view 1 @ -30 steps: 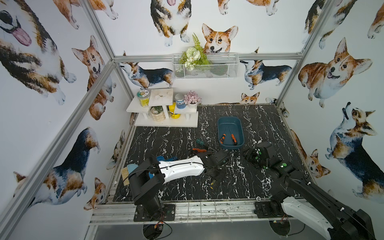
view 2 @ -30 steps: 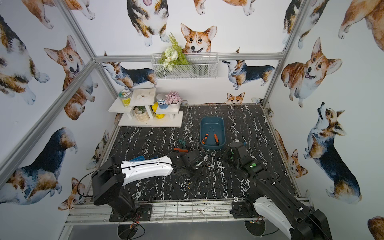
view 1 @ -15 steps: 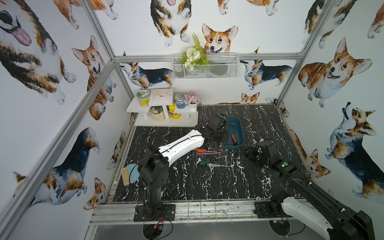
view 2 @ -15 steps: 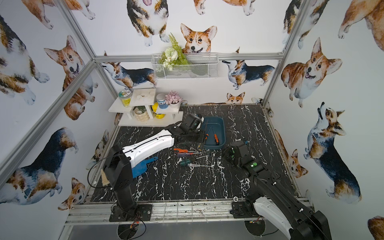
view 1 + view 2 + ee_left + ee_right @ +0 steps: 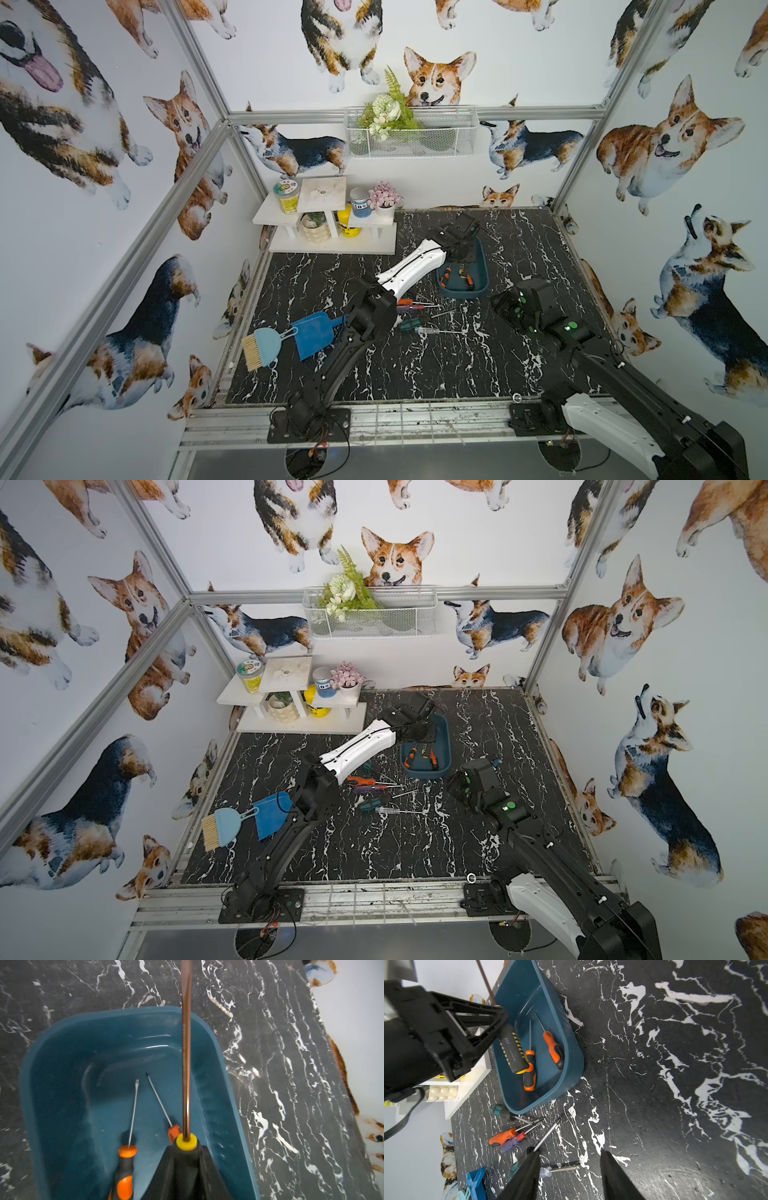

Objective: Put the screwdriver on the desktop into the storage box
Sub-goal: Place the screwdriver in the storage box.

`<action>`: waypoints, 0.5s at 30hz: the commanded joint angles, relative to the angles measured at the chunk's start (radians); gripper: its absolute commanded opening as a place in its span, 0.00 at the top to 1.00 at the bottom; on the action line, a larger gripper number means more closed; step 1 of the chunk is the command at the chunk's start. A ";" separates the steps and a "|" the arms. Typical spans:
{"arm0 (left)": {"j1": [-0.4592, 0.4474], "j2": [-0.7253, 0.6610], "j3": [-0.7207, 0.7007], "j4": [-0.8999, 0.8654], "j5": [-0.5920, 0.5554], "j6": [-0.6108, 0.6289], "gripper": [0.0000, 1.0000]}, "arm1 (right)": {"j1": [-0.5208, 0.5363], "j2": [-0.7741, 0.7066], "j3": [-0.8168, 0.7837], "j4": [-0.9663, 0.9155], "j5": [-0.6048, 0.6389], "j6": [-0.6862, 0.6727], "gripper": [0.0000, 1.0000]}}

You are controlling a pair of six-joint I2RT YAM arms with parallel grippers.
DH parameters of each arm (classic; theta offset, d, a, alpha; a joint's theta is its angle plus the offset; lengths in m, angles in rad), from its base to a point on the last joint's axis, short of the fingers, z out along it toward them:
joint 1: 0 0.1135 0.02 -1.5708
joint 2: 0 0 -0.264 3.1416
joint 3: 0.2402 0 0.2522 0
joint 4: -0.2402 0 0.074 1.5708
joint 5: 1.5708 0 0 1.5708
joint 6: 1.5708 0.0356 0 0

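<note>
The left fingers (image 5: 166, 1167) were clenched on one black-and-yellow screwdriver (image 5: 513, 1051), held tilted over the storage box (image 5: 124, 1015) with its butt end lowest. Two orange-handled screwdrivers (image 5: 529, 1073) lay inside the box, side by side. Five more screwdrivers (image 5: 502, 1136) lay loose on the bench (image 5: 675, 1084) just beside the box's near end: two with green handles, one orange, one purple, one clear. The right fingers (image 5: 527, 1176) stood apart, empty, above the bench near that cluster. One blue dustpan (image 5: 313, 334) and one brush (image 5: 262, 347) lay on the left arm's side.
</note>
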 commanded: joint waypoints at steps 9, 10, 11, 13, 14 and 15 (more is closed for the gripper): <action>-0.031 0.105 0.086 -0.161 -0.115 -0.084 1.00 | -0.011 0.003 0.039 -0.045 0.055 -0.024 0.47; -0.030 0.109 0.085 -0.161 -0.114 -0.090 1.00 | -0.011 0.003 0.039 -0.047 0.056 -0.024 0.46; -0.030 0.114 0.086 -0.162 -0.110 -0.093 0.95 | -0.012 0.004 0.039 -0.047 0.057 -0.024 0.46; -0.029 0.116 0.088 -0.162 -0.109 -0.094 0.83 | -0.015 0.008 0.046 -0.047 0.058 -0.025 0.44; -0.030 0.115 0.090 -0.163 -0.109 -0.093 0.77 | -0.015 0.012 0.049 -0.047 0.059 -0.028 0.44; -0.030 0.114 0.095 -0.164 -0.110 -0.090 0.74 | -0.015 0.016 0.054 -0.047 0.060 -0.031 0.44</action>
